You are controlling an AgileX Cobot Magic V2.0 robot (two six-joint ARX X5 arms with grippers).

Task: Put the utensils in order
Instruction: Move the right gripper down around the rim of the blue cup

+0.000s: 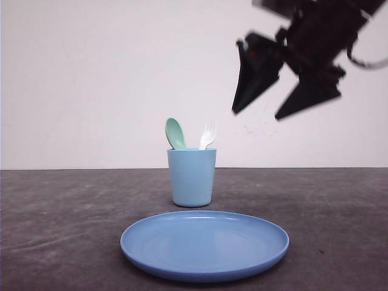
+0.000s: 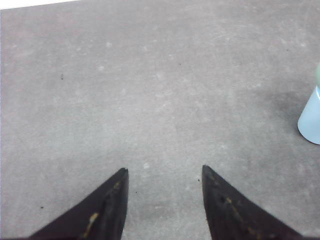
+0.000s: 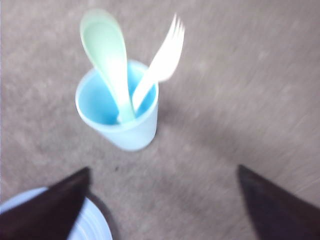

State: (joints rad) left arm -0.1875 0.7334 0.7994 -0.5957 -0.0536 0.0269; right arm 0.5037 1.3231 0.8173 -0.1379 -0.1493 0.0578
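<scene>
A mint-green spoon (image 1: 176, 134) and a white fork (image 1: 208, 134) stand upright together in the light blue cup (image 1: 191, 177) at the table's middle. From the right wrist camera the spoon (image 3: 106, 57) and fork (image 3: 162, 59) lean apart inside the cup (image 3: 120, 112). My right gripper (image 1: 256, 113) hangs high in the air to the right of the cup, open and empty; its dark fingers (image 3: 55, 200) spread wide above the table. My left gripper (image 2: 165, 170) is open over bare table, with the cup's edge (image 2: 311, 120) off to one side.
A round blue plate (image 1: 204, 244) lies in front of the cup near the table's front edge; its rim (image 3: 95, 225) shows beside one right finger. The grey table (image 1: 73, 212) stretches left and right, with a white wall behind.
</scene>
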